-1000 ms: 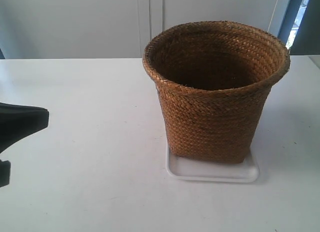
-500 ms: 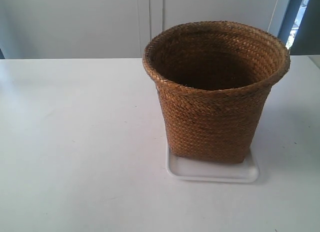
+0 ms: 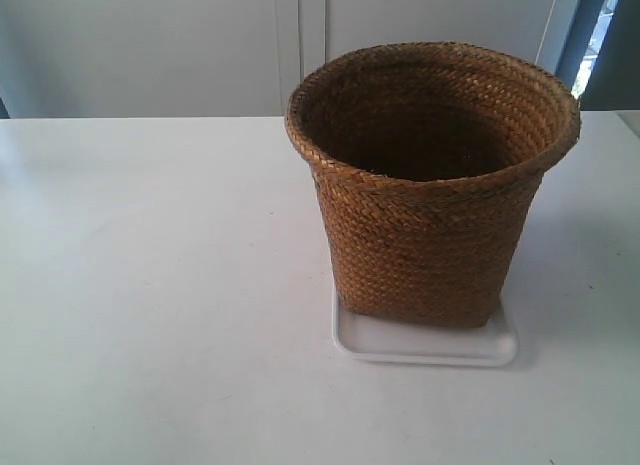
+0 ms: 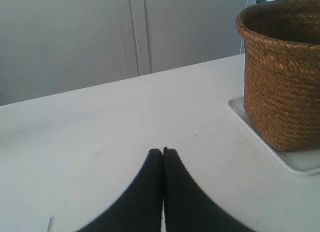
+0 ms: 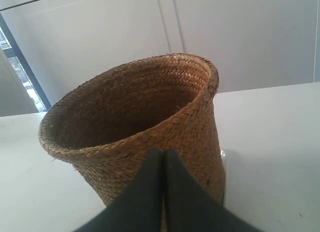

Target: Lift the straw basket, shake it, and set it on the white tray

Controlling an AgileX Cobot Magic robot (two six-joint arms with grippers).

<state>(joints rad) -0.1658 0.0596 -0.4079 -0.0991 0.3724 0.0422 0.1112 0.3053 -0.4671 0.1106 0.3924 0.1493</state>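
Straw basket (image 3: 425,245), upright on the white tray (image 3: 430,349), right of centre on the desk (image 3: 150,285) in the exterior view. Its squarish base covers most of the tray, whose near rim and near corners show bare. The tray's far edge is hidden behind the basket, so I cannot confirm the seating there.

My left gripper (image 4: 163,151): jaws pressed together, holding nothing, low over bare desk and well apart from the basket. My right gripper (image 5: 164,152): jaws likewise closed tip to tip and empty, pointing at the braided wall just below the rim. Whether they touch the straw I cannot tell. Neither arm shows in the exterior view.

Judgement: the placing looks done, and the step in hand is clearing my arms away. To do it well, I draw the right jaws straight back along their own line, away from the wall, rather than sweeping sideways or upward. A catch under the wide rim could tilt a light basket or slide its base over the tray's low rim. The jaws are best held narrow, so that no tip snags the braid. The left arm has free desk around it and need only avoid crossing toward the tray.
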